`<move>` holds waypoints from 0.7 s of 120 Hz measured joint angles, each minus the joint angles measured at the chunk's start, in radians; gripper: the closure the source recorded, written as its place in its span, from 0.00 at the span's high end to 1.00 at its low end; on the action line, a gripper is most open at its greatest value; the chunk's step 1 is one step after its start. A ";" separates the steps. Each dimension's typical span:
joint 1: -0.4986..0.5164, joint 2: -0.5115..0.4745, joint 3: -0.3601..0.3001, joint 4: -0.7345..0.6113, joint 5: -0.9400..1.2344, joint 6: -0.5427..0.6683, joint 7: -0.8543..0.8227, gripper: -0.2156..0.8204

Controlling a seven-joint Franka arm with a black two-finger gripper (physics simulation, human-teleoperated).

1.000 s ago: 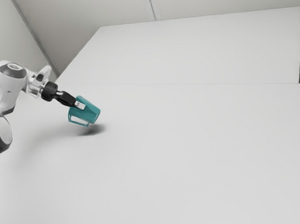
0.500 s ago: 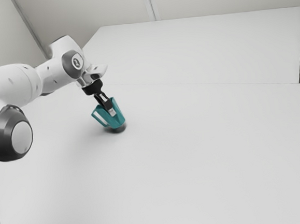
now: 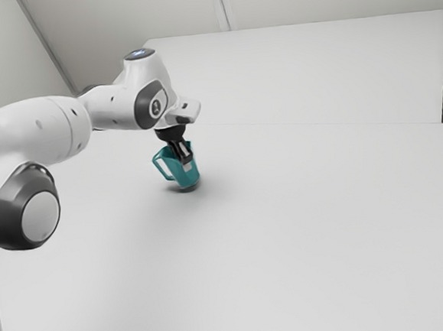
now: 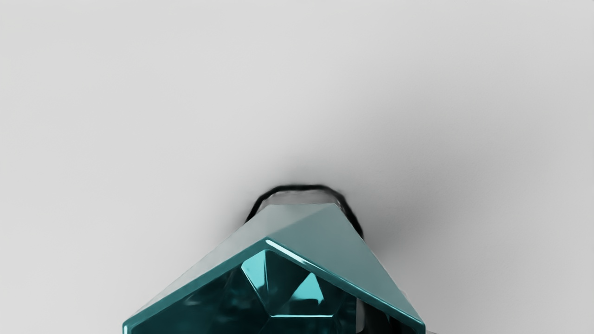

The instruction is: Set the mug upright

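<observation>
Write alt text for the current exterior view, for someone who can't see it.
A faceted teal mug, mouth up but leaning slightly, is gripped by the black two-finger pincer of a white robot arm entering from the exterior view's left. The mug's handle points that way; whether its base touches the white table is unclear.
</observation>
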 joint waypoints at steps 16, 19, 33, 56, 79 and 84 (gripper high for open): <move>-0.013 0.007 0.000 0.000 0.020 0.021 -0.051 0.04; -0.014 0.009 0.000 0.000 0.022 0.024 -0.060 0.04; -0.015 0.024 -0.001 0.001 0.027 0.036 -0.098 0.04; -0.015 0.032 -0.001 0.001 0.031 0.046 -0.146 0.05; -0.015 0.042 -0.001 0.001 0.032 0.049 -0.178 0.17; -0.015 0.043 -0.001 0.002 0.033 0.049 -0.184 0.26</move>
